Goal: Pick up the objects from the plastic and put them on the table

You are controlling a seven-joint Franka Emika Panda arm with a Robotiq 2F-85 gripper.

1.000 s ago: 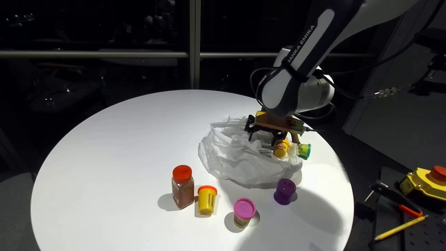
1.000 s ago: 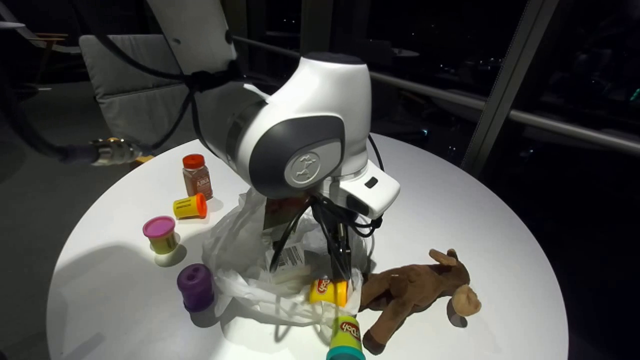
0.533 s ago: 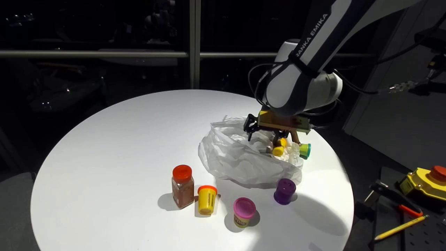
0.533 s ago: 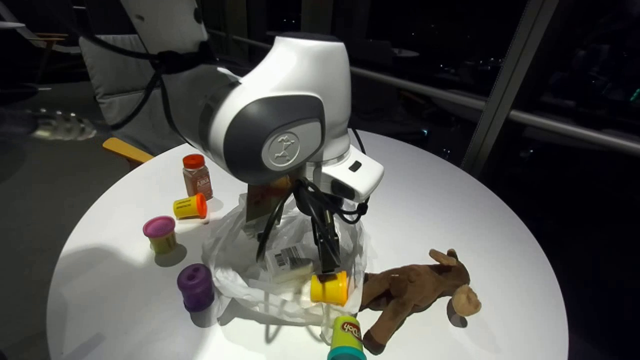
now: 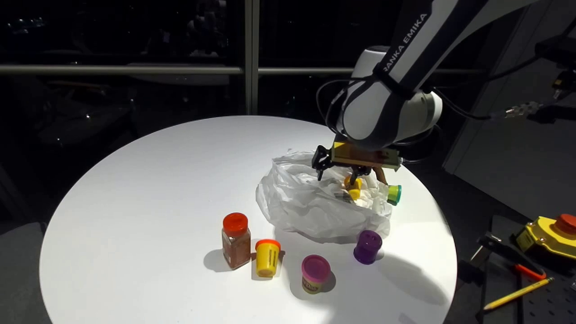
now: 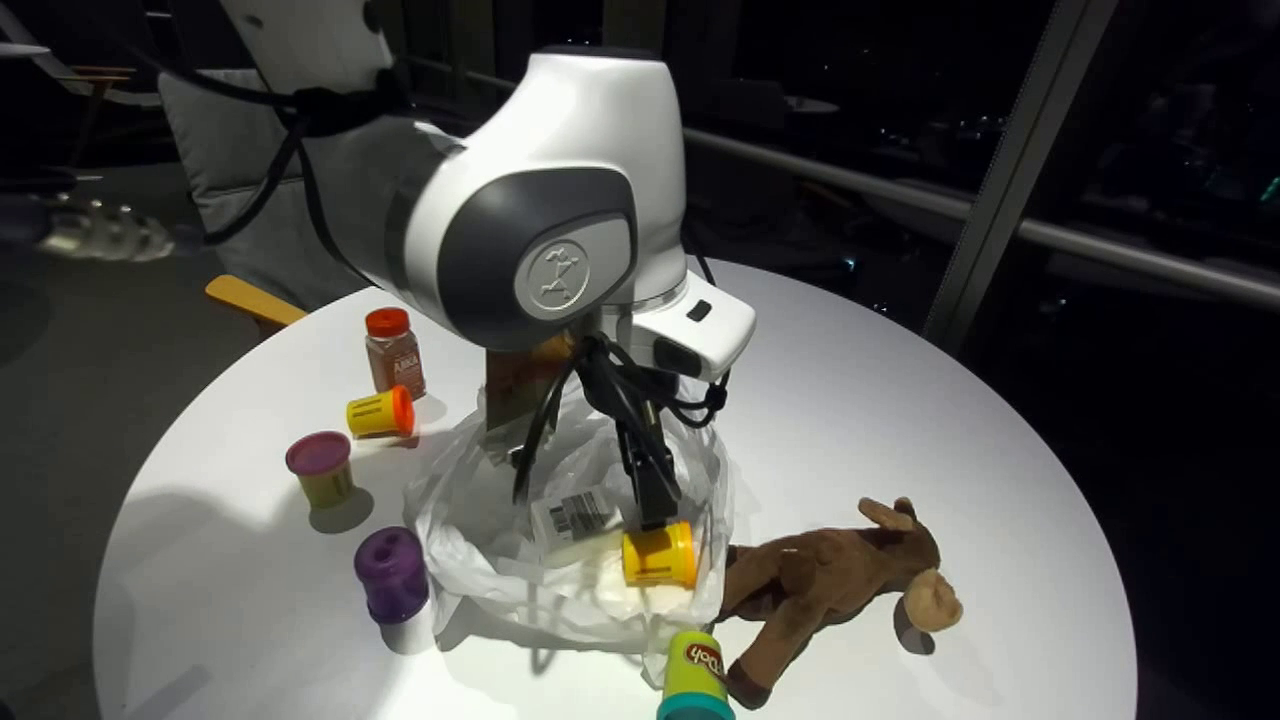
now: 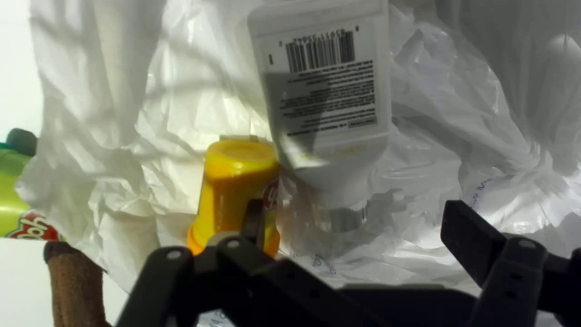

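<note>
My gripper (image 7: pixel 354 215) stands open over the wrinkled white plastic (image 5: pixel 310 207), nothing between its fingers. In the wrist view one finger (image 7: pixel 254 222) overlaps a yellow tub (image 7: pixel 240 181) lying in the plastic; whether they touch I cannot tell. Beside that tub is the white labelled bottle (image 7: pixel 322 91). A green tub (image 6: pixel 692 670) lies at the plastic's edge, next to the brown animal (image 6: pixel 830 570). On the white table (image 5: pixel 157 202) are a purple piece (image 5: pixel 368 247), a pink-lidded tub (image 5: pixel 315 272), a yellow tub with orange lid (image 5: pixel 267 258) and the red-capped jar (image 5: pixel 236 243).
Right of the table, a dark cart carries a yellow box with a red button (image 5: pixel 553 236) and a pencil (image 5: pixel 517 294). A grey chair (image 6: pixel 260 190) stands behind the table. Cables (image 6: pixel 570 400) hang beside the gripper.
My gripper has risen slightly and shifted back. The yellow tub inside the plastic has shifted and turned over. The other pieces stay in place.
</note>
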